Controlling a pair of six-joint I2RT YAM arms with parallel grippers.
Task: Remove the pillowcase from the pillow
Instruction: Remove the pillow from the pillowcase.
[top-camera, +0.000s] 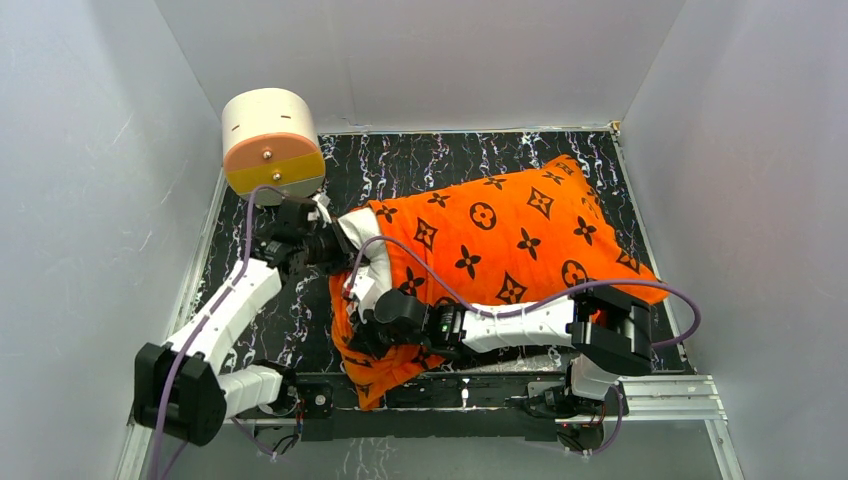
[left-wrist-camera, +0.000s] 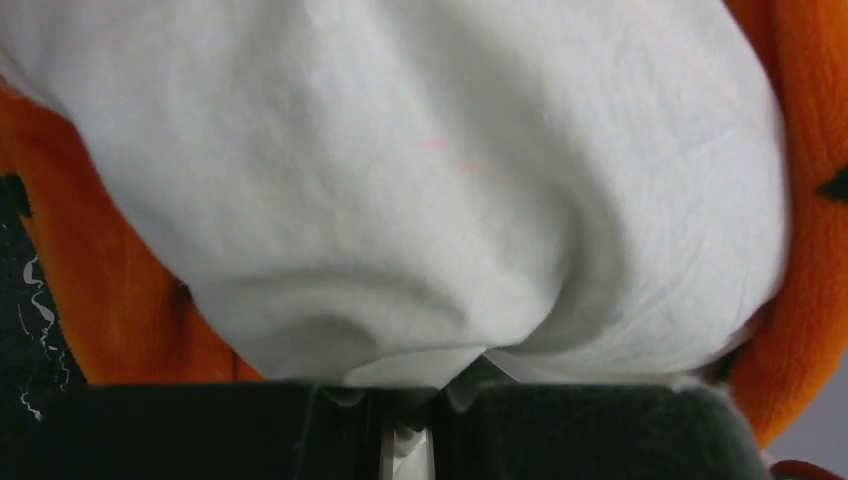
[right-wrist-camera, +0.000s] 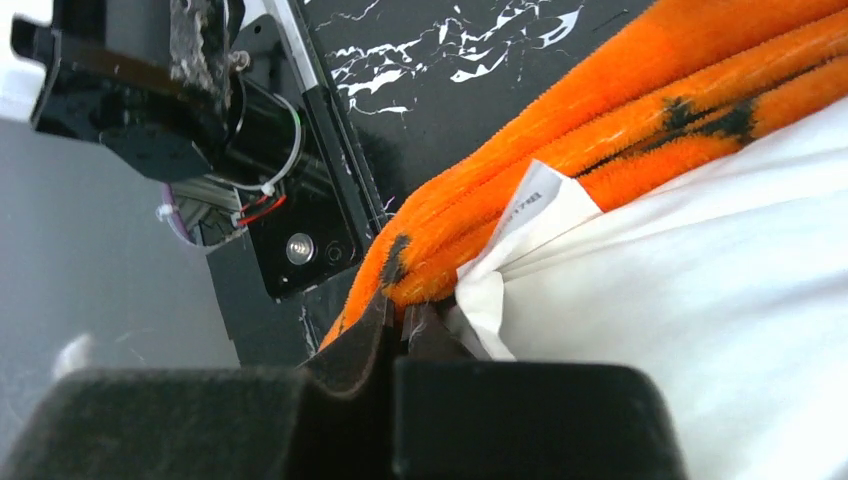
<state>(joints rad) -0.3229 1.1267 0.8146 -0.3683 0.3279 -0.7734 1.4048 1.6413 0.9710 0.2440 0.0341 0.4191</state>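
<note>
The bright orange pillowcase (top-camera: 500, 235) with black motifs lies slantwise on the black marbled floor and covers most of the white pillow (top-camera: 356, 226), whose bare end sticks out at the left. My left gripper (top-camera: 338, 243) is at that end. In the left wrist view it (left-wrist-camera: 410, 390) is shut on a fold of the pillow (left-wrist-camera: 430, 170), with pillowcase (left-wrist-camera: 100, 300) on both sides. My right gripper (top-camera: 362, 336) is at the near left corner. In the right wrist view it (right-wrist-camera: 405, 315) is shut on the pillowcase's edge (right-wrist-camera: 560, 130), beside the pillow (right-wrist-camera: 700, 300) and its white tag (right-wrist-camera: 535, 200).
A cream-and-orange cylinder (top-camera: 272, 145) stands at the back left, close behind the left arm. White walls (top-camera: 90, 200) close in the floor on three sides. A metal rail (top-camera: 660, 395) with the arm bases runs along the near edge.
</note>
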